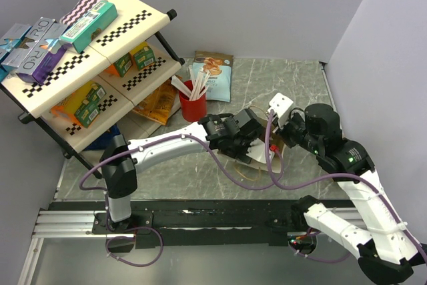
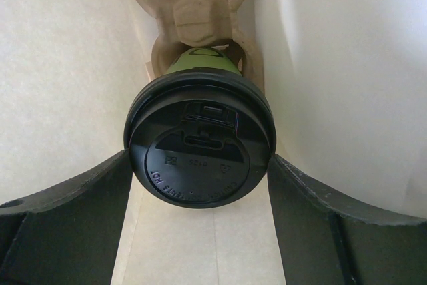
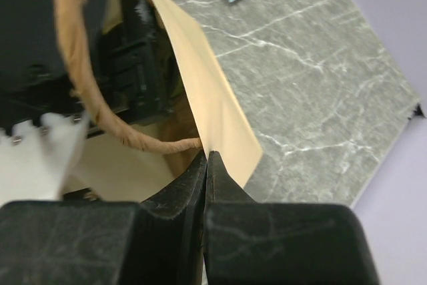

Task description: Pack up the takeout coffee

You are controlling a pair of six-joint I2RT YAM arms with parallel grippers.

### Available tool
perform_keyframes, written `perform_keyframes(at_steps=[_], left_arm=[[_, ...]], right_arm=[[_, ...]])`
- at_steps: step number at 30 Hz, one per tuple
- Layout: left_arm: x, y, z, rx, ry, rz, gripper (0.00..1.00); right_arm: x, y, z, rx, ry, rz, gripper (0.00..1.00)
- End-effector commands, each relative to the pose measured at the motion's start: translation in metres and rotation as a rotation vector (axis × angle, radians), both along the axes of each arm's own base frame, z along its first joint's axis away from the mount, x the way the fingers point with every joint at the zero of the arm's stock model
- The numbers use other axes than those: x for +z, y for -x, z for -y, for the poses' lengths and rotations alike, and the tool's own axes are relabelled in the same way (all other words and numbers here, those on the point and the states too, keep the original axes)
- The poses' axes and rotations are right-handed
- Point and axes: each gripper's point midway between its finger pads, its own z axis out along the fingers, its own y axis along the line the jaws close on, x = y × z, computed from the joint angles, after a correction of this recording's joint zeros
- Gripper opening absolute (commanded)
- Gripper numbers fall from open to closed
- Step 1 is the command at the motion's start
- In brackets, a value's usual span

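Note:
The takeout coffee (image 2: pixel 200 145), a dark-green cup with a black lid, sits upright in a brown pulp cup carrier (image 2: pixel 197 11) inside a cream paper bag (image 2: pixel 60 65). My left gripper (image 2: pixel 200 168) reaches into the bag, and its fingers (image 2: pixel 73 211) touch both sides of the lid. In the top view the left gripper (image 1: pixel 237 135) is inside the bag (image 1: pixel 259 158), which hides the cup. My right gripper (image 3: pixel 207 159) is shut on the bag's rim (image 3: pixel 213 98), beside its twine handle (image 3: pixel 100 111). The right gripper (image 1: pixel 288 125) is at the bag's right side.
A red cup with white stirrers (image 1: pixel 192 103) stands just behind the bag. A snack pouch (image 1: pixel 215 71) leans at the back. A tilted checkered shelf with boxes (image 1: pixel 87 58) fills the left. The marble tabletop (image 3: pixel 313 71) lies to the right of the bag.

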Motion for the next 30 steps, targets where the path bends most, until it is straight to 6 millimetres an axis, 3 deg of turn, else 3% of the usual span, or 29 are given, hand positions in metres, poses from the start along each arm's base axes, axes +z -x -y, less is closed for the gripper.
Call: perform_keyframes(at_steps=[1,6,17,25,30], left_arm=[[-0.012,-0.011,0.002,0.042,0.005,0.010,0.01],[-0.019,-0.017,0.000,0.065,0.002,0.006,0.01],[-0.027,-0.020,-0.003,0.084,0.008,-0.002,0.01],[-0.030,-0.027,0.000,0.120,0.020,0.013,0.01],[-0.020,-0.032,0.008,0.124,0.057,0.032,0.19]], right_arm=[[0.030,0.013,-0.018,0.086,-0.118,0.046,0.00],[0.029,0.022,-0.028,0.132,-0.171,0.003,0.00],[0.031,0.018,-0.025,0.075,-0.262,-0.035,0.00],[0.021,0.019,-0.026,0.071,-0.268,-0.064,0.00],[0.017,0.020,-0.028,0.083,-0.270,-0.080,0.00]])
